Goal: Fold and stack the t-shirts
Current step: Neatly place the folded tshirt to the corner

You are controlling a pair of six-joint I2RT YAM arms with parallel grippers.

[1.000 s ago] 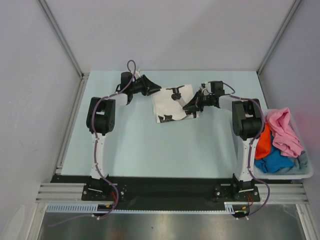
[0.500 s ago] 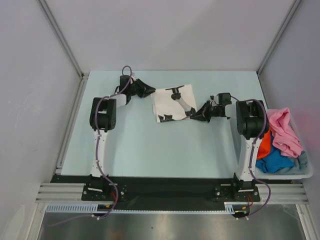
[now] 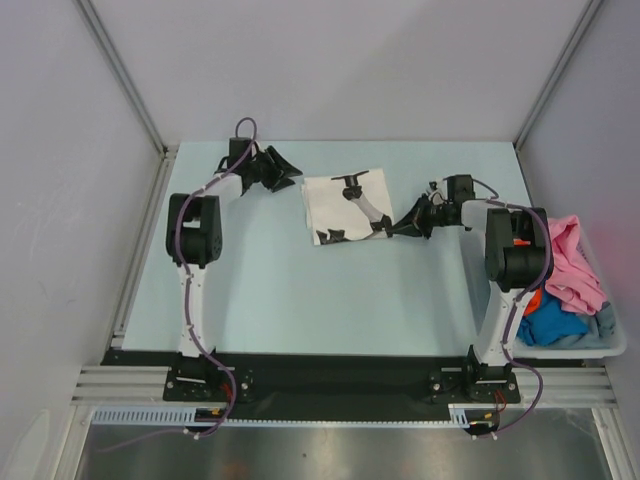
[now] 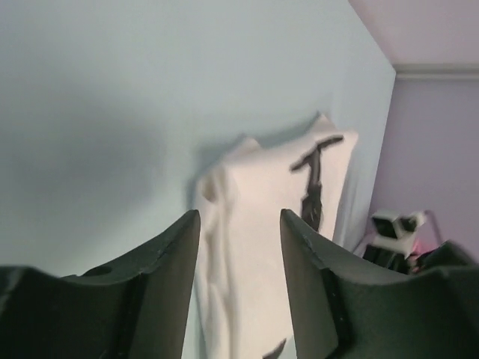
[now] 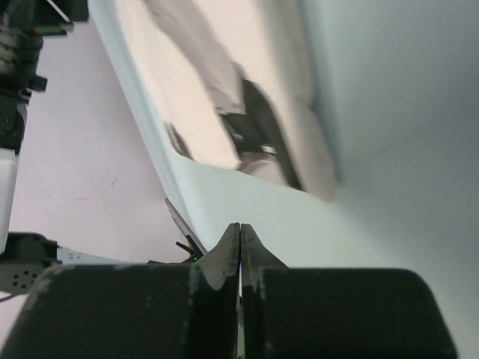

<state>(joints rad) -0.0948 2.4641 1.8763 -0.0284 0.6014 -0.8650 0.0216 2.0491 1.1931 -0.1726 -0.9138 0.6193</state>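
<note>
A white t-shirt (image 3: 340,205) with black print lies folded into a rough square on the pale blue table, toward the back. In the top view my left gripper (image 3: 288,172) sits just off its left edge, apart from the cloth. The left wrist view shows that gripper (image 4: 239,217) open and empty, with the white t-shirt (image 4: 254,179) on the table beyond it. My right gripper (image 3: 396,227) lies low just right of the shirt's near right corner. In its wrist view the right gripper (image 5: 239,226) is shut on nothing, a strip of table short of the white t-shirt (image 5: 194,75).
A pale plastic bin (image 3: 612,346) stands at the table's right edge. It holds a pink shirt (image 3: 572,262), an orange one (image 3: 533,293), a bright blue one (image 3: 552,324) and a grey-blue one (image 3: 604,322). The right arm's elbow (image 3: 515,250) overlaps the bin's left side.
Both grippers have drawn back from the white t-shirt's edges, left one leftward, right one to the right. The left gripper has opened wider. The shirt lies flatter.
</note>
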